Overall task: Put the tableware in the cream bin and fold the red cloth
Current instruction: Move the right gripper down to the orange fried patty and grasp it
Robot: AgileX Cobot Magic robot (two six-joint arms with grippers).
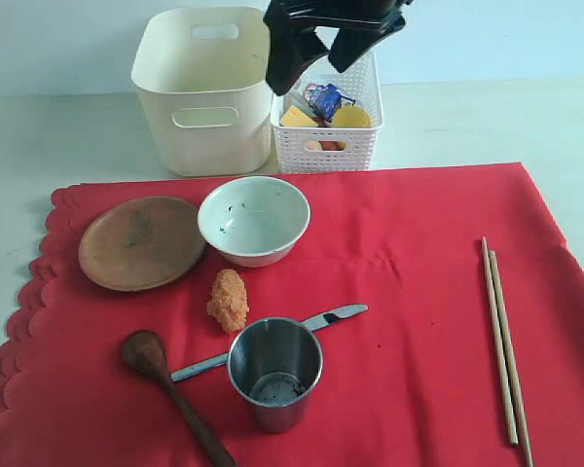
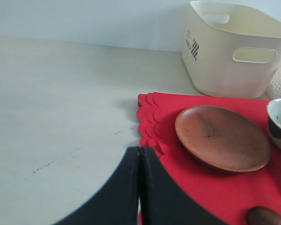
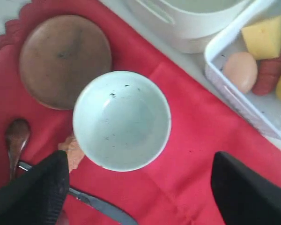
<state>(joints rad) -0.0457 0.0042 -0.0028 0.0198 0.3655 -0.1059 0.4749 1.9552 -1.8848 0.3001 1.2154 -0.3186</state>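
The right gripper (image 3: 140,161) hangs wide open and empty above the white speckled bowl (image 1: 253,219); the left gripper (image 2: 139,157) is pressed shut on nothing, by the scalloped edge of the red cloth (image 1: 419,292). The brown plate (image 1: 141,243), steel cup (image 1: 274,375), wooden spoon (image 1: 170,389), knife (image 1: 326,317) and chopsticks (image 1: 501,341) lie on the cloth; the cream bin (image 1: 204,151) stands behind it.

The left jaws are smooth, curved black plastic; the right jaws are black, broad and faintly grainy.
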